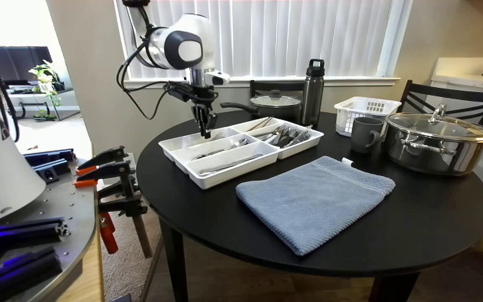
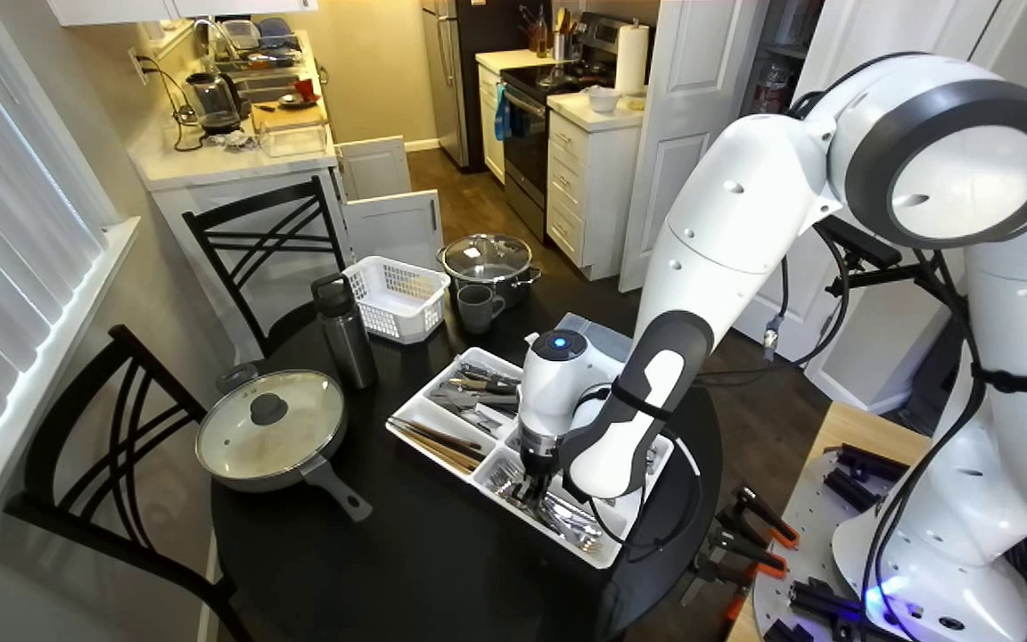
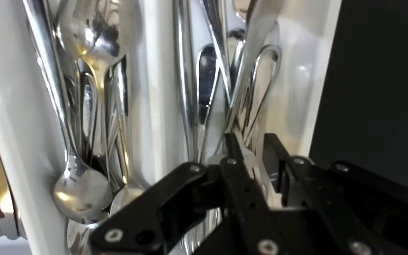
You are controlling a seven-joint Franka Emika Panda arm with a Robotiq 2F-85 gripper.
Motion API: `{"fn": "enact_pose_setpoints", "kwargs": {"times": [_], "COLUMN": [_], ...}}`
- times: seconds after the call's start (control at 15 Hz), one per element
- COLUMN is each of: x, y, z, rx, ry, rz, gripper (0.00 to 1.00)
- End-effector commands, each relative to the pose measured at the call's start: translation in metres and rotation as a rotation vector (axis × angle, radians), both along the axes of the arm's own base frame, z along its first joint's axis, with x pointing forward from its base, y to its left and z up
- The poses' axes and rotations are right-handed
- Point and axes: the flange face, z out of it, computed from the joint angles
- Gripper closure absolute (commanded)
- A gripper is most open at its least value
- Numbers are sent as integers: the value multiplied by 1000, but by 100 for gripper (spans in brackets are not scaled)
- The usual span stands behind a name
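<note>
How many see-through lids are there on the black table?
2. One lid sits on the pan, beside the tall bottle; another lid covers the silver pot, beside the grey mug. No more seem hidden.

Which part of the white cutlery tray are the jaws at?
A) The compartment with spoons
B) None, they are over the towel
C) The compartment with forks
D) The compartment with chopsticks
C: in the wrist view a fork shows between the parted jaws, while the spoons lie on the other side of a divider.
</note>
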Motion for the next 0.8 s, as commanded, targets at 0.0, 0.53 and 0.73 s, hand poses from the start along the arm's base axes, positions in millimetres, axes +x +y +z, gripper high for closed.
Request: {"fn": "enact_pose_setpoints", "kwargs": {"times": [0.0, 0.53, 0.73], "x": [-5, -5, -6], "y": [-3, -12, -12], "z": [-2, -6, -9], "rx": [1, -22, -19], "ry": [24, 35, 39], "rz": [7, -12, -12], "gripper": [44, 4, 32]}}
